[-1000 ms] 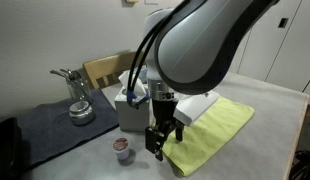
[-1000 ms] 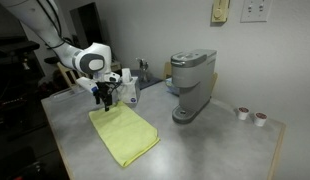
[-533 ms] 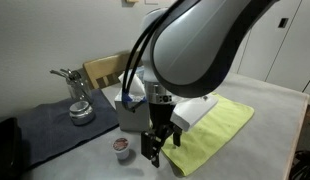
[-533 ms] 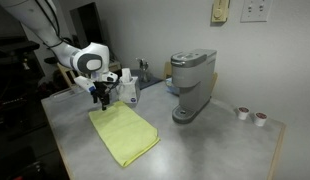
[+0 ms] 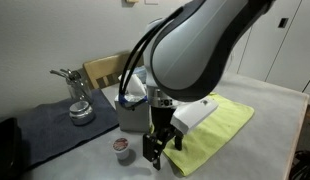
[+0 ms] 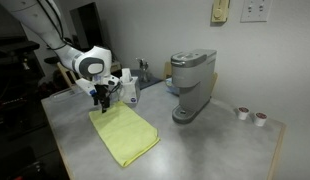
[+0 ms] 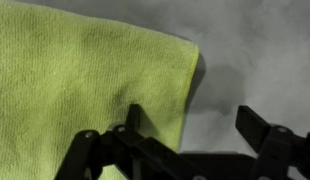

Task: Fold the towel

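The yellow-green towel (image 5: 213, 128) lies flat on the grey table, also seen in an exterior view (image 6: 125, 133) and filling the upper left of the wrist view (image 7: 85, 75). My gripper (image 5: 158, 147) hangs low over the towel's near corner, by the tissue box side (image 6: 102, 100). In the wrist view the gripper (image 7: 193, 128) is open, jaws wide apart. One finger (image 7: 132, 122) stands over the towel's edge, the other finger (image 7: 257, 125) over bare table. Nothing is held.
A tissue box (image 5: 130, 110) stands just behind the gripper. A coffee pod (image 5: 120, 146) lies beside it on the table. A dark grey-blue mat (image 5: 50, 125) holds metal items (image 5: 79, 100). A coffee machine (image 6: 192, 85) and two pods (image 6: 251, 115) stand farther along.
The gripper has moved slightly lower and toward the towel's corner. The towel has not moved.
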{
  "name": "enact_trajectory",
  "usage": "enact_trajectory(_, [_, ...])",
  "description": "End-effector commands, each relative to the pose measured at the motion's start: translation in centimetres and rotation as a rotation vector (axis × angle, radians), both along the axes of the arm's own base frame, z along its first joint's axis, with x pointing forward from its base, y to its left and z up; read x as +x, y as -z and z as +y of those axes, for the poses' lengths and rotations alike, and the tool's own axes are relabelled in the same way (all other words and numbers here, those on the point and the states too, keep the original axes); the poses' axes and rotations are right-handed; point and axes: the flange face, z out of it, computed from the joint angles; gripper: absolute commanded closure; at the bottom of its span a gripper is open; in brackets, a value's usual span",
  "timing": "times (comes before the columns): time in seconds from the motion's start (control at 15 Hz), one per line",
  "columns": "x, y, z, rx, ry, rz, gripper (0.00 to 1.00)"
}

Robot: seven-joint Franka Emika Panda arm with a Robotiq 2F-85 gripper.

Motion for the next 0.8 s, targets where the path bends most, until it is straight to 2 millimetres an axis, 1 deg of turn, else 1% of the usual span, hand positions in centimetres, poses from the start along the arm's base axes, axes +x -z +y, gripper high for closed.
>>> enact_trajectory(0.0, [0.52,1.17,-0.44,0.030,0.002,0.008,0.30])
enact_trajectory(0.33, [1.04,0.67,-0.66,0.033,0.006,-0.004,0.67])
enact_trajectory(0.6, [1.05,0.63,-0.76,0.034,0.005,-0.005,0.96])
enact_trajectory(0.67, [1.03,0.66,-0.77,0.034,0.004,-0.005,0.99])
enact_trajectory(0.73, [1.01,0.67,-0.78,0.034,0.003,-0.004,1.00])
